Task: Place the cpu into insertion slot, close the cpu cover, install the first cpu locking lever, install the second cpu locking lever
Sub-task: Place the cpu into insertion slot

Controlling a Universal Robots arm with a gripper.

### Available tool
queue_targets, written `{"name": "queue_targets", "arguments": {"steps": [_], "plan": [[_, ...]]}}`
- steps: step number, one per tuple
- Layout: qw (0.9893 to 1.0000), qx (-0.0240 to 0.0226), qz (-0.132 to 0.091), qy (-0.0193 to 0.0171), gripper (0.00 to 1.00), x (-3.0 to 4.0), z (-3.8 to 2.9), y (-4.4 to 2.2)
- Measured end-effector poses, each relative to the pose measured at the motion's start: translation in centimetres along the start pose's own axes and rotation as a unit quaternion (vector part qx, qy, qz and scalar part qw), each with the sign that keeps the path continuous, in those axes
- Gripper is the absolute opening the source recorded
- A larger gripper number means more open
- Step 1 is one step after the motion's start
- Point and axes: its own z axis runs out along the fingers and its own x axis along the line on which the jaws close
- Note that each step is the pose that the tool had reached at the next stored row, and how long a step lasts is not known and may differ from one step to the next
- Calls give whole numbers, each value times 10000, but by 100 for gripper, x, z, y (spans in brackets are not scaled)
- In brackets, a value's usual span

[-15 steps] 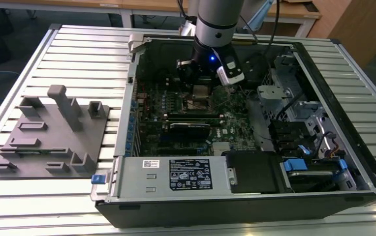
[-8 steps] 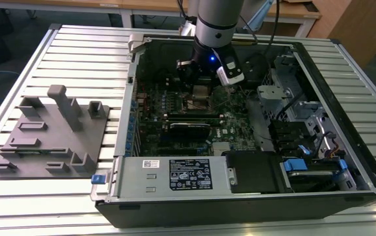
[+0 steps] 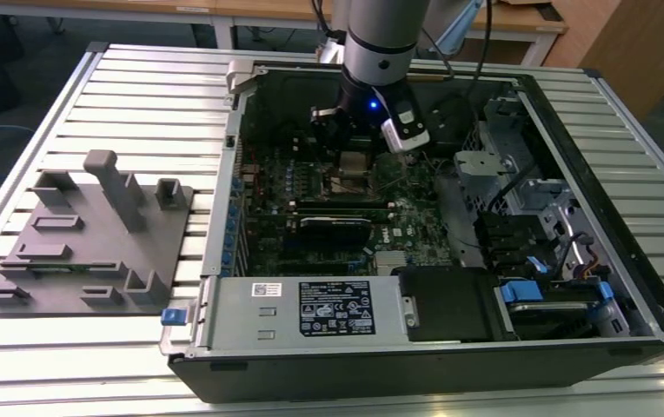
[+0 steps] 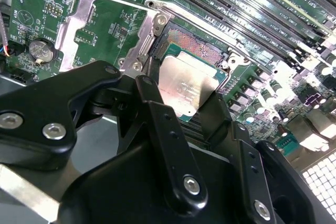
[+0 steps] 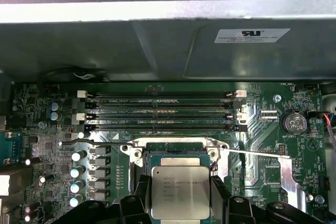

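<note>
One grey plastic fixture with upright pegs sits by the slatted metal table's edge at the exterior view's left. Beside it, filling the table's middle and the exterior view's right, lies one open black computer case, and one grey robot arm reaches down into it over the green motherboard.

In the first wrist view, the gripper has its two black fingers closed on opposite edges of one flat, square, silver-tan cpu. The chip sits right over the one square, silver-rimmed insertion slot; whether it touches I can't tell. Two thin wire levers stick out sideways from the slot, one each way. The silver cpu cover is swung open to one side. Four long black memory slots lie beyond, and one round coin battery.
</note>
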Motion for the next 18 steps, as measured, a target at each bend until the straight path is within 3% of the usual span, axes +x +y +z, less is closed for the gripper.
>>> {"name": "queue_targets", "arguments": {"steps": [13,18], "plan": [[10000,2,21,-2,54,0,0,0],[9995,-3,304,-27,54,0,1,0]]}}
